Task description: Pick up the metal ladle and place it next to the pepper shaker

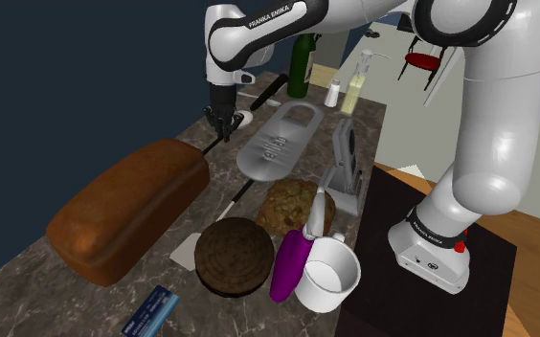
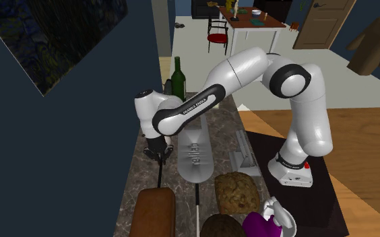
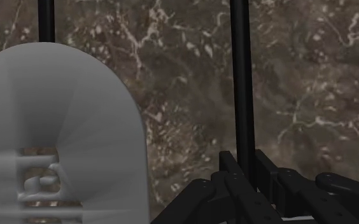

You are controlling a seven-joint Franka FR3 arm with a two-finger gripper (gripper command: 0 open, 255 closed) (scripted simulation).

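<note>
The jaws look clenched on the ladle (image 3: 239,86). In the wrist view its thin black handle runs straight out from between the two black fingers (image 3: 229,181), and both seem to press right against it. I honestly can't tell whether it's lifted off the tabletop (image 3: 312,76) or lying on it. The tabletop is a dark marbled stone, btw.

In the shoulder view the white arm (image 1: 479,144) reaches up and to the left. The jaws point down at the spot between the far end of a big brown bread loaf (image 1: 129,206) and a grey flat paddle-shaped thing (image 1: 278,144) with a slot in it. The ladle's handle sits just beside that grey thing, roughly parallel to its long side.

The pepper shaker (image 1: 332,93) is a small pale one at the far end of the tabletop. It's right next to a yellowish pump bottle (image 1: 354,88) and near a green bottle (image 1: 300,65), well apart from the ladle.

Closer to the stand there's a white mug (image 1: 330,276) with a purple bottle (image 1: 290,263) right beside it, plus a dark round disc (image 1: 233,257).
</note>
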